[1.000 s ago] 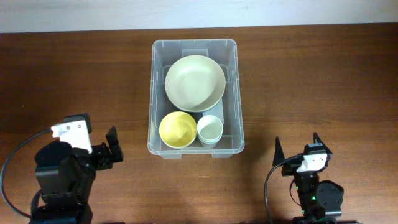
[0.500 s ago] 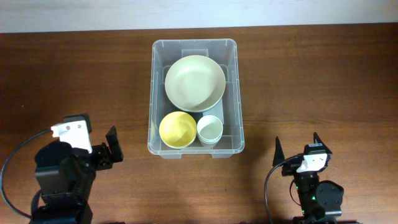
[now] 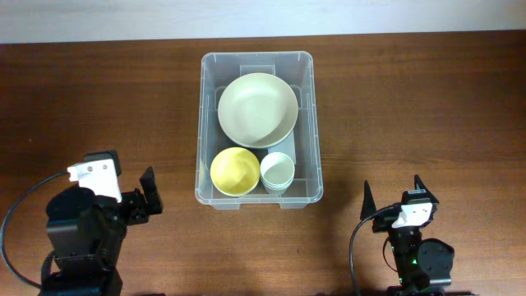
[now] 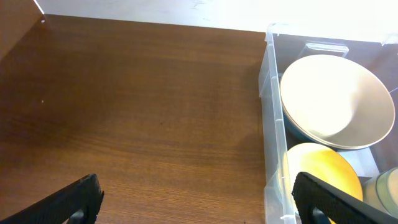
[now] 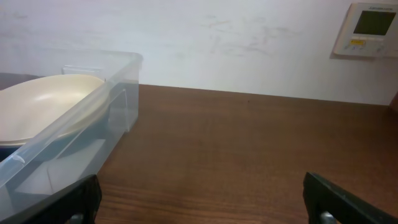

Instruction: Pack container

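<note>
The clear plastic container [image 3: 256, 56] stands at the table's middle back. Inside lie a large cream bowl [image 3: 257, 109], a yellow bowl [image 3: 235, 171] and a small white cup [image 3: 278, 172]. My left gripper [image 3: 141, 200] rests open at the front left, apart from the container, with nothing between its fingers. My right gripper [image 3: 392, 193] stands open and empty at the front right. The left wrist view has the left gripper [image 4: 199, 202] over bare wood, with the container wall [image 4: 272, 124], cream bowl [image 4: 336, 99] and yellow bowl [image 4: 323, 171] to its right. In the right wrist view the right gripper [image 5: 211, 202] faces bare wood, the container [image 5: 74, 143] at its left.
Dark wooden table [image 3: 411, 107] spreads on both sides of the container. A white wall runs behind the table's far edge, with a thermostat panel [image 5: 368, 28] mounted on it at the right.
</note>
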Available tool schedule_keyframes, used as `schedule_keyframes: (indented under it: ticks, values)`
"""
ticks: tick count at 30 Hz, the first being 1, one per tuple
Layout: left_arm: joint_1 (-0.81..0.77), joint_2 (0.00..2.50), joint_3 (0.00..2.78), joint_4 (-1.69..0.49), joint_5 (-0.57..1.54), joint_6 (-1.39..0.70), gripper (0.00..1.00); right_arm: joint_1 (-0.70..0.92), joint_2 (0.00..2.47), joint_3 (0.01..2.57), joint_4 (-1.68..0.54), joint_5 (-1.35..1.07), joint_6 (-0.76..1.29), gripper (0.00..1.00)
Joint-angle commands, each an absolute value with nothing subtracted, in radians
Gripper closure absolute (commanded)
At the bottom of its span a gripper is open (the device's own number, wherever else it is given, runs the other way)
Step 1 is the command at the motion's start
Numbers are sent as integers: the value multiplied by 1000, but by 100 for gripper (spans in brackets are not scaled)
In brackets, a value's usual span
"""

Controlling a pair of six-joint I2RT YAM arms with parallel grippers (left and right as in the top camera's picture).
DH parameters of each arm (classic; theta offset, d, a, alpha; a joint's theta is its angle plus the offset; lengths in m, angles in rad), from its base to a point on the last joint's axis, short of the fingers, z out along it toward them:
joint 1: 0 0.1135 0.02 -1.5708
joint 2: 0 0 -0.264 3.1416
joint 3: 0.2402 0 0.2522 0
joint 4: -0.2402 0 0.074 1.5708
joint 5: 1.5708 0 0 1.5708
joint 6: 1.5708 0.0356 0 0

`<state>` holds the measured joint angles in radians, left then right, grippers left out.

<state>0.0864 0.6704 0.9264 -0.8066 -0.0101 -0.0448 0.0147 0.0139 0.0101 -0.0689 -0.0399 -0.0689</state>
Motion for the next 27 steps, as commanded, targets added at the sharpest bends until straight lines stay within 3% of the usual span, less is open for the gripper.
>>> schedule_keyframes:
  ticks: [1,15,27]
  values:
    - [90,668,923,-805,4,-36,0,18,6,6,-74,-49,-74,1]
    - [82,653,908,-804,-73,6,0,18,6,6,-74,-49,-74,1]
    - [-16,205,379,-463,-75,58,0,18,6,6,-74,-49,-74,1]
